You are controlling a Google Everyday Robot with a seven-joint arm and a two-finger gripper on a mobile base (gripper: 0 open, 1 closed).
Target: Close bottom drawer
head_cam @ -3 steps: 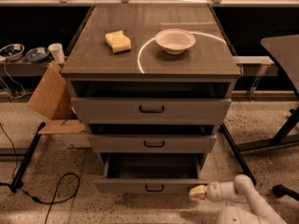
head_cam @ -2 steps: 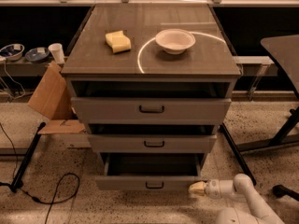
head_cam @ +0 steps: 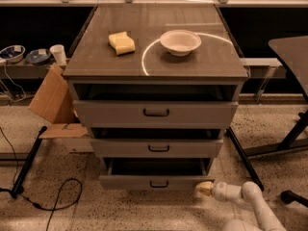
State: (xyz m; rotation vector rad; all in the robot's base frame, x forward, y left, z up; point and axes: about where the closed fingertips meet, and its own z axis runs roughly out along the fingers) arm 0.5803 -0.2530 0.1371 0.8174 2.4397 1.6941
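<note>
Camera view: pale rounded end effector [head_cam: 204,188], grip unclear, seemingly touches grey flat-fronted bottom drawer [head_cam: 126,182].

The desk [head_cam: 192,66] has a grey-brown top with faint wood grain, crossed by a thin white arc of reflected light. On it are a yellow sponge [head_cam: 121,43] and a cream-white bowl [head_cam: 180,41]. The bottom drawer [head_cam: 125,182] is plain grey, like the two fronts above it, and has a small dark bar handle [head_cam: 158,184]. The jaws, just beside that drawer's right front corner, are pale yellow on a white arm [head_cam: 250,201]. The floor [head_cam: 144,213] is beige terrazzo with dark speckles. To the left are brown cardboard [head_cam: 52,100], a black cable [head_cam: 53,196] and a white cup [head_cam: 58,55].
</note>
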